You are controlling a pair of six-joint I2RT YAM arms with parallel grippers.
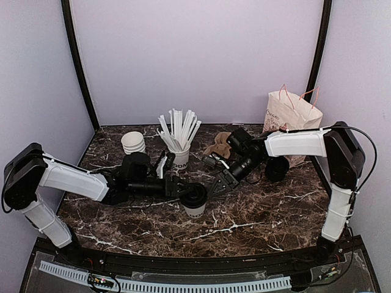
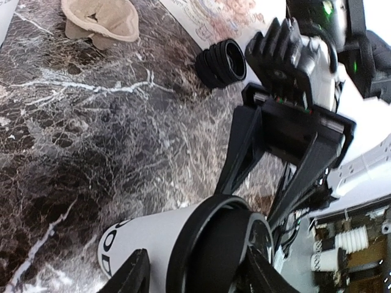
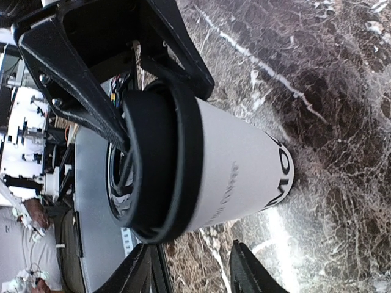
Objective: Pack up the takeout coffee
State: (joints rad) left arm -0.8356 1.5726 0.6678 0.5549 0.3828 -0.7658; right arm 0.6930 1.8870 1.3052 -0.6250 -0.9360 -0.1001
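Note:
The takeout coffee [image 1: 194, 204], a white paper cup with dark lettering and a black lid, stands upright at the table's middle front. It also shows in the left wrist view [image 2: 153, 244] and the right wrist view [image 3: 238, 165]. My left gripper [image 1: 181, 189] reaches it from the left with its jaws turned one above the other. One finger [image 2: 261, 271] lies at the lid's top, the other [image 2: 133, 274] beside the cup wall below the rim, with a small gap showing. My right gripper [image 1: 214, 185] is open and empty, its fingertips [image 3: 244, 268] just short of the cup.
A white cup full of straws [image 1: 179, 152] and stacked lidless cups [image 1: 133, 142] stand behind the left gripper. A brown pulp carrier [image 1: 218, 145], a stack of black lids [image 1: 277, 168] and a paper bag with pink handles [image 1: 290, 119] stand at the back right.

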